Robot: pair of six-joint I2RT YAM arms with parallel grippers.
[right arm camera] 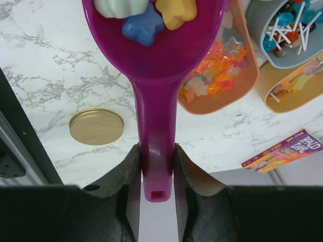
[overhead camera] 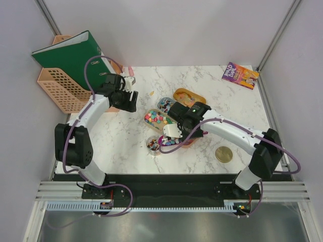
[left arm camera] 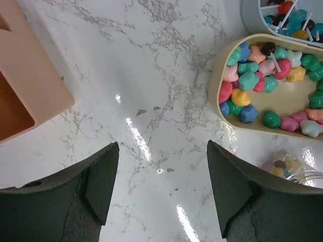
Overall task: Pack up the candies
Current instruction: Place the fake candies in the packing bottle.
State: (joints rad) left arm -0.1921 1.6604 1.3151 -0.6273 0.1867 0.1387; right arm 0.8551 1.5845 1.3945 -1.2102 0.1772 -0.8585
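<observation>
1. The only writing you can read is on the book (overhead camera: 240, 75). "ROALD DAHL" stands in yellow on its purple cover, and the smaller print is too fine to make out.
2. The book lies at the far right corner of the marble table (overhead camera: 126, 146), close to both edges. The gold lid (right arm camera: 96, 126) lies flat near the table's near edge on the right, well apart from the trays. At the far left stands the peach basket (left arm camera: 25, 91), holding the green binder (overhead camera: 68, 55).
3. Your left claw (left arm camera: 161, 151) is released, with its fingers spread wide. It hangs over the stretch of marble between the basket and the tan tray (left arm camera: 216, 83) and touches neither.
4. Your right claw (right arm camera: 155, 151) is clenched on the handle of the purple scoop (right arm camera: 156, 60), gripping close to the handle's end. The bowl points away from the wrist.
5. More than three candies (right arm camera: 144, 25) sit in the scoop's bowl, just ahead of the right claw; three show in the right wrist view: a blue star, a yellow piece and a pale one.
6. More candies in pink, green, yellow and blue lie heaped in the tan tray, near the left claw's right finger.
7. Orange and yellow gummy stars fill the orange tray (right arm camera: 250, 80), beside and below the scoop in the right wrist view. Lollipops lie in the grey tray (right arm camera: 282, 58) beyond it.
8. From above, the clear jar (overhead camera: 153, 144) stands just beside the right claw, with a few sweets inside.
</observation>
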